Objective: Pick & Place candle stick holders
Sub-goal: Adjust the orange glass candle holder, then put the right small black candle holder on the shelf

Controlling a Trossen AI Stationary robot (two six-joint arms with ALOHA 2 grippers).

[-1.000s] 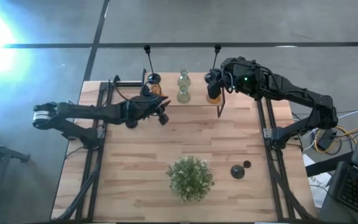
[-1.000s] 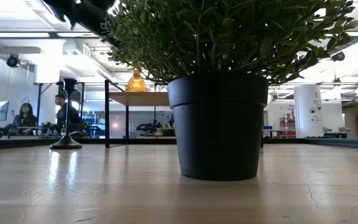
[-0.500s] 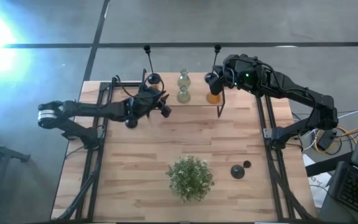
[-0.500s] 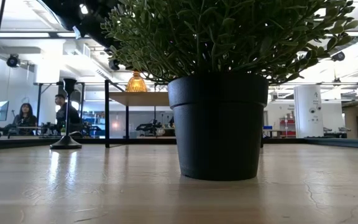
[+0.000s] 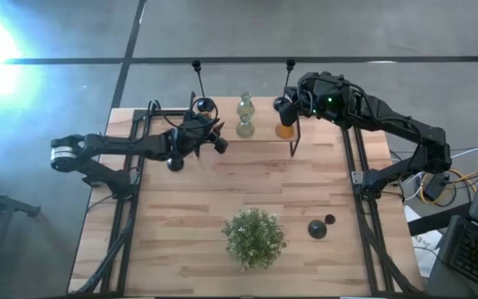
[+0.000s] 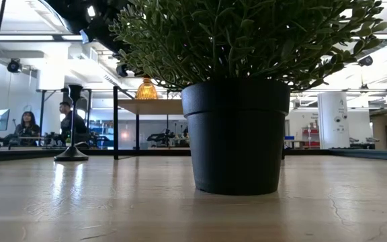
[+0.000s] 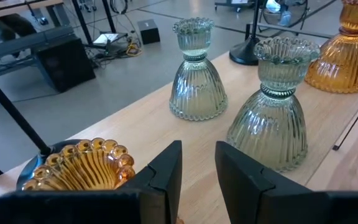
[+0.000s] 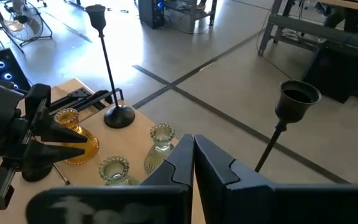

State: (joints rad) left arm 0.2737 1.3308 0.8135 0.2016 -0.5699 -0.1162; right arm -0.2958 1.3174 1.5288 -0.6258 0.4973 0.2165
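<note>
1. Since 1 second ago the left pincer (image 5: 216,137) has shifted slightly toward the far edge, near the amber holder (image 5: 204,121); the right arm barely shifted.
2. From the left wrist view, the left pincer's fingers (image 7: 166,171) stand slightly parted with nothing between them. The amber holder (image 7: 79,165) sits just beside them, to one side of the gap rather than in line with it, upright on its base.
3. Beyond it stand 2 pale green holders (image 5: 245,115), upright, near each other.
4. Further right, a second amber holder (image 5: 285,129) stands under the right pincer (image 5: 282,108), whose fingers look closed on nothing.
5. My judgement: the left arm is nearer the first amber holder and must shift sideways to straddle it.
6. On the near desk (image 5: 181,249), right of the plant (image 5: 254,237), stands 1 tall black holder (image 5: 320,227).
</note>
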